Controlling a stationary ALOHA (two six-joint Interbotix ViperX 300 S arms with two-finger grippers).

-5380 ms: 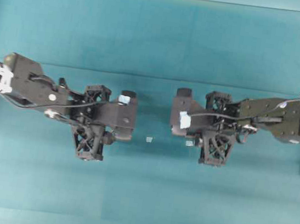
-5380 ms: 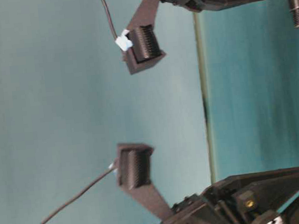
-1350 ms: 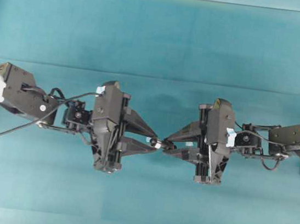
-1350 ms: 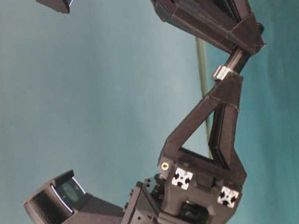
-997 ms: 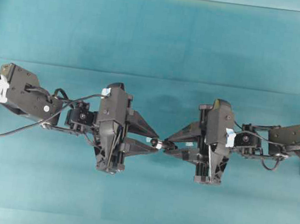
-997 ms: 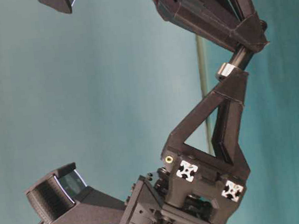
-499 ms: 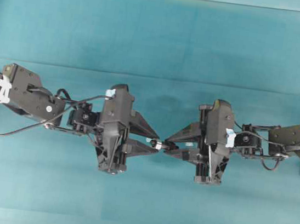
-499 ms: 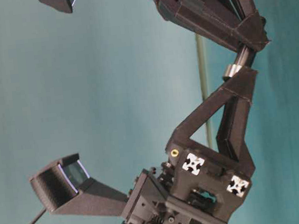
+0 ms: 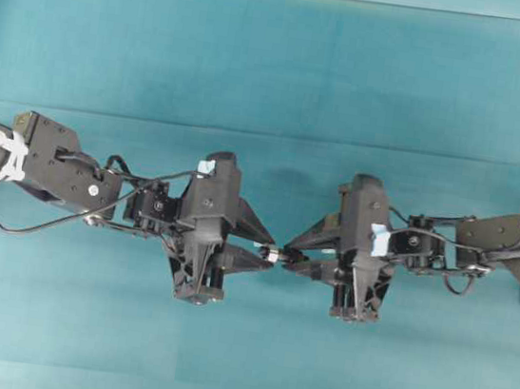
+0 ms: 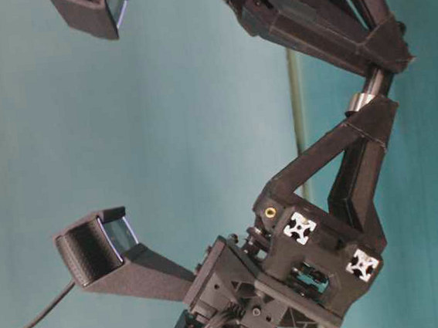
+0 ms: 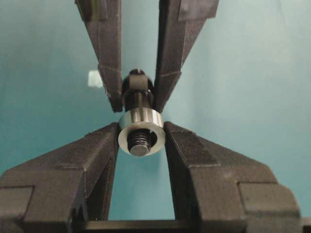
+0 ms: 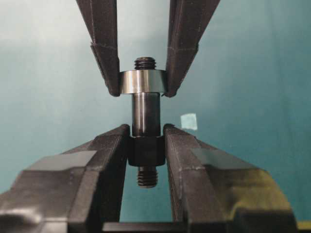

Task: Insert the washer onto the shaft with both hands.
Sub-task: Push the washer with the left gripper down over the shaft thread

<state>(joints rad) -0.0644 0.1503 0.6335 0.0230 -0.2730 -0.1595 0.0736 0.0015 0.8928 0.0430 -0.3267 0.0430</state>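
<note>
Overhead exterior view: my left gripper (image 9: 267, 253) and my right gripper (image 9: 287, 254) meet tip to tip above the middle of the desk (image 9: 277, 63), well clear of its edges. The washer (image 9: 272, 253) glints between them.

Table-level exterior view: the washer (image 10: 360, 102) sits on the shaft (image 10: 375, 83), which bridges both grippers in the air.

Left wrist view: my left gripper (image 11: 141, 132) pinches the washer (image 11: 141, 128) by its sides; the threaded end of the shaft (image 11: 139, 144) pokes through its hole.

Right wrist view: my right gripper (image 12: 146, 138) is clamped on the dark collar of the shaft (image 12: 146, 119). A pale scrap (image 12: 189, 121) lies on the desk beneath.
</note>
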